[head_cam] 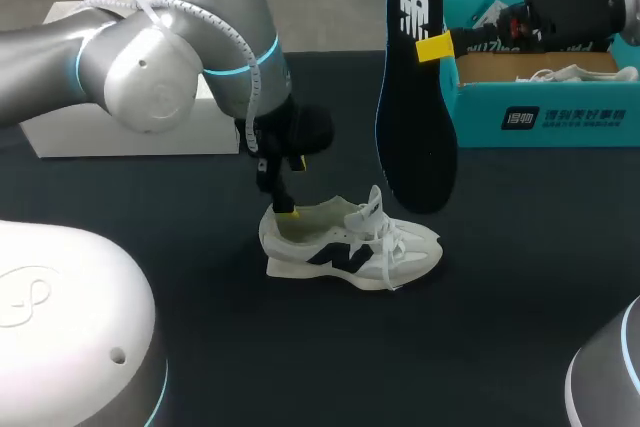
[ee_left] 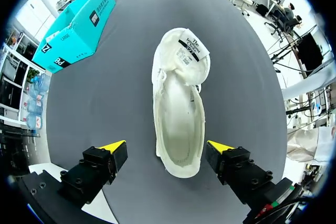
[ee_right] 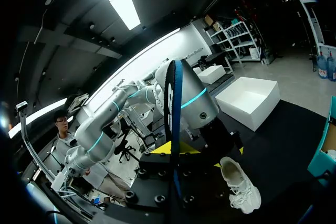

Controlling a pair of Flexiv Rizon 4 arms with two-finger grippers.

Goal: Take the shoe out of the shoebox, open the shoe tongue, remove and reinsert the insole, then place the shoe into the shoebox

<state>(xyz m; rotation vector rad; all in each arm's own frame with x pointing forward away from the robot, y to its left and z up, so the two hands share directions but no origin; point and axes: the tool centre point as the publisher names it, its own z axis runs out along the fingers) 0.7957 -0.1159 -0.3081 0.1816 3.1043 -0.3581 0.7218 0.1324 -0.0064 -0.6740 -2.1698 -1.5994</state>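
Note:
A white shoe (head_cam: pixel 350 247) with a dark side logo lies on the black table, its tongue pulled up and the inside bare (ee_left: pixel 178 114). My left gripper (head_cam: pixel 283 202) hangs just above the heel, open, with a yellow-tipped finger on each side of it (ee_left: pixel 167 148). My right gripper (head_cam: pixel 432 47) is shut on the black insole (head_cam: pixel 415 107), which hangs upright above the table to the right of the shoe. In the right wrist view the insole (ee_right: pixel 173 108) stands edge-on between the fingers (ee_right: pixel 176 148), with the shoe (ee_right: pixel 240 182) lower down beyond it.
The teal shoebox (head_cam: pixel 545 112) stands open at the back right, with the other white shoe inside. A white box lid (head_cam: pixel 130 132) lies at the back left, partly behind my left arm. Both also show in the wrist views: shoebox (ee_left: pixel 73 24), lid (ee_right: pixel 247 100).

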